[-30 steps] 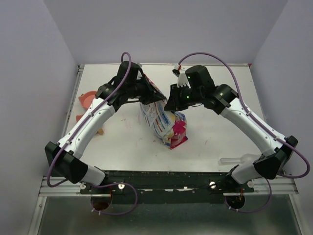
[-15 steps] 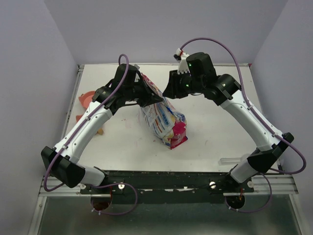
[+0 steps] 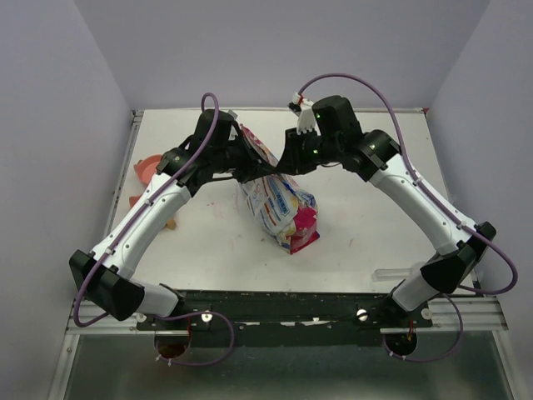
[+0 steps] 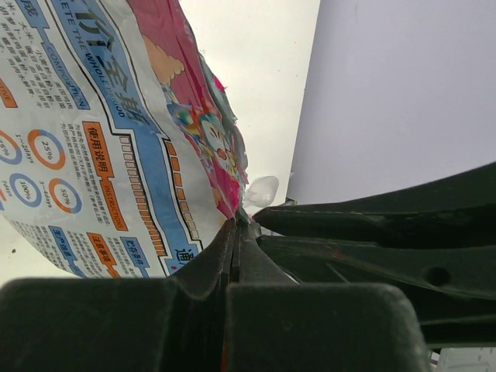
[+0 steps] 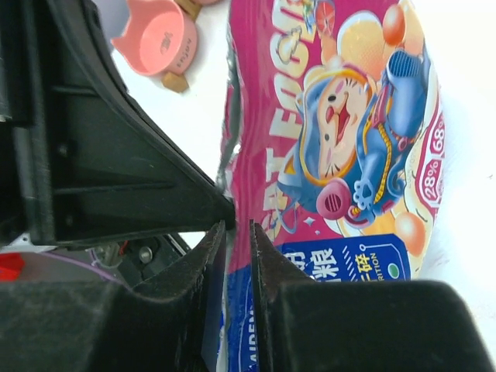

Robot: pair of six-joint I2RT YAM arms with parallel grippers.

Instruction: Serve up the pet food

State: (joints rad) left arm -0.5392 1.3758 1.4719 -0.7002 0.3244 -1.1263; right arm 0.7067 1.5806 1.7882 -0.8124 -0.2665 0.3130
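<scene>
The white surface (image 3: pixel 366 225) carries everything. Both arms reach in over it and meet at its middle, over the top of the pet food bag (image 3: pixel 279 204).

The bag is glossy. One face is magenta-pink with a cartoon cat in blue, and the other is white with blue and orange printed panels. Its bottom rests on the surface near the centre, and its upper end tilts up toward the far left. The kibble inside cannot be seen.

The left pincer (image 4: pixel 235 229) is pressed together on the bag's top edge. The right pincer (image 5: pixel 236 226) faces it from the other side, its fingers drawn to a narrow slit with the bag's edge film between them but not yet gripped.

A salmon-pink bowl (image 3: pixel 148 169) sits at the left edge of the surface, well apart from the bag. A clear plastic scoop (image 3: pixel 408 272) lies near the right arm's base. A few small brown pieces (image 5: pixel 177 80) lie just beside the bowl.
</scene>
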